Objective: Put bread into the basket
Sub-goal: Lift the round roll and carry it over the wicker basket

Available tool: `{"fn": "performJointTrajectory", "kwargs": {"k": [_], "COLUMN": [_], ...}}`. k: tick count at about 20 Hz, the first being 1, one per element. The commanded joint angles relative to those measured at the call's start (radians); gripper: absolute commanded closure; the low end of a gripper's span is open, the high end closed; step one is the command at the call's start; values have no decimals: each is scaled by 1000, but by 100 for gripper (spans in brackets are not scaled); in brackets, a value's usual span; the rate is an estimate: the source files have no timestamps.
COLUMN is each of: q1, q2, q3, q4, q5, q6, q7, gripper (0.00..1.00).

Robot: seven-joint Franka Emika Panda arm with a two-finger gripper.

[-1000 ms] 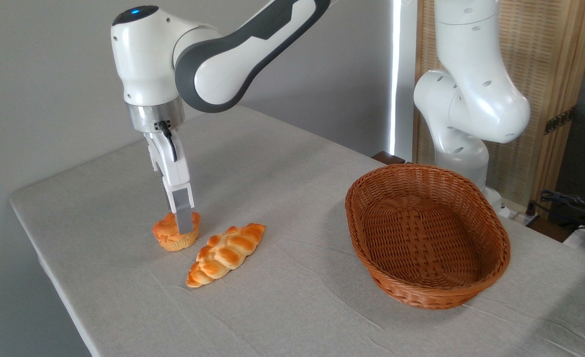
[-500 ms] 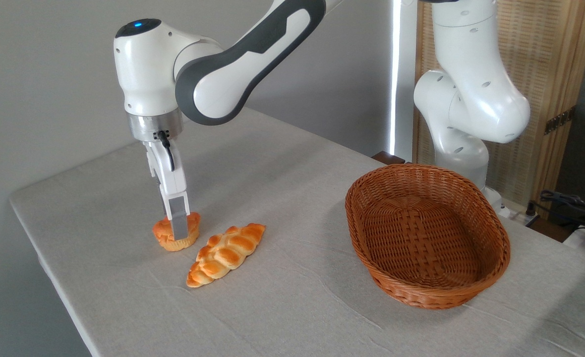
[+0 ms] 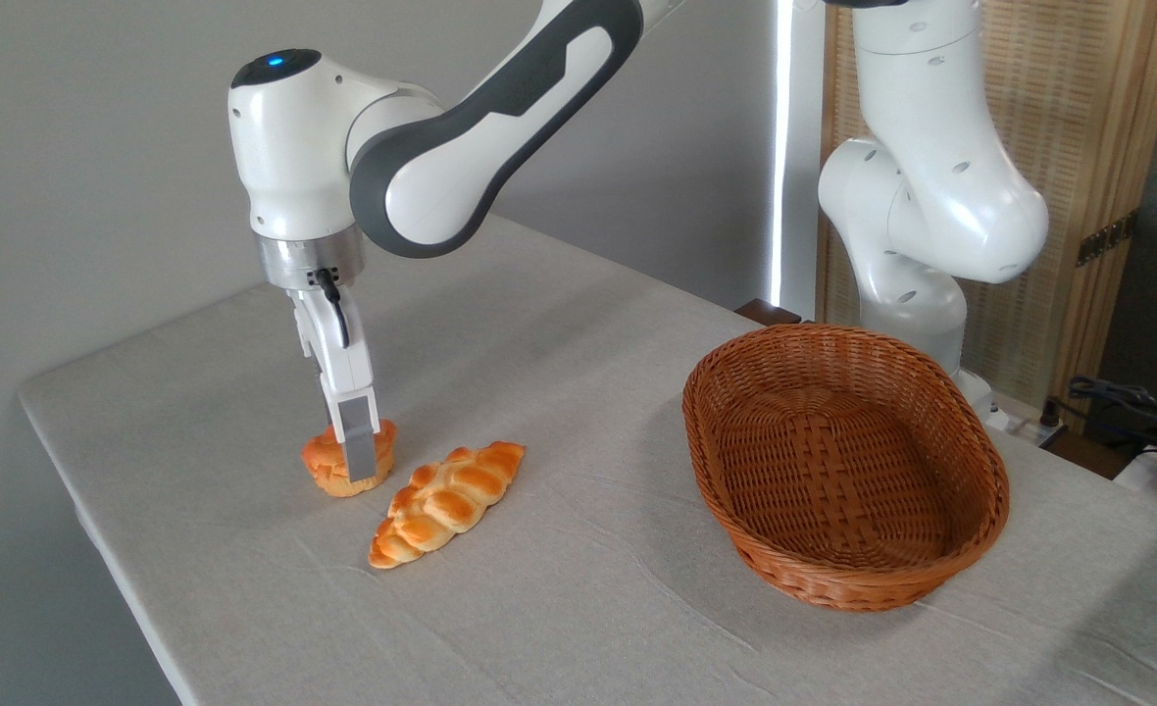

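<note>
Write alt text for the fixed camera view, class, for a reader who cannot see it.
A white robot arm's end effector reaches down over a small round bun on a cloth-covered table, one finger in front of it. A braided loaf lies just to the right, and an empty oval wicker basket sits farther right.

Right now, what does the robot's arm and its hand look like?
The arm is smooth, glossy white with rounded joints and dark grey bands. A small blue light glows on top of its wrist, above a silver metal ring. The hand is slim and white with flat grey fingers, and a short black cable curls down its side.
</note>
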Motion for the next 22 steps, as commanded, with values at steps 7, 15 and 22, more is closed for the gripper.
{"fn": "performJointTrajectory", "kwargs": {"k": [7, 15, 22], "q1": [-1, 4, 7], "q2": [-4, -59, -256], "q3": [1, 4, 110], "q4": [-12, -2, -16], "q5": [-12, -17, -76], "q6": [27, 17, -273], "q7": [8, -9, 57], "gripper": [87, 86, 86]}}
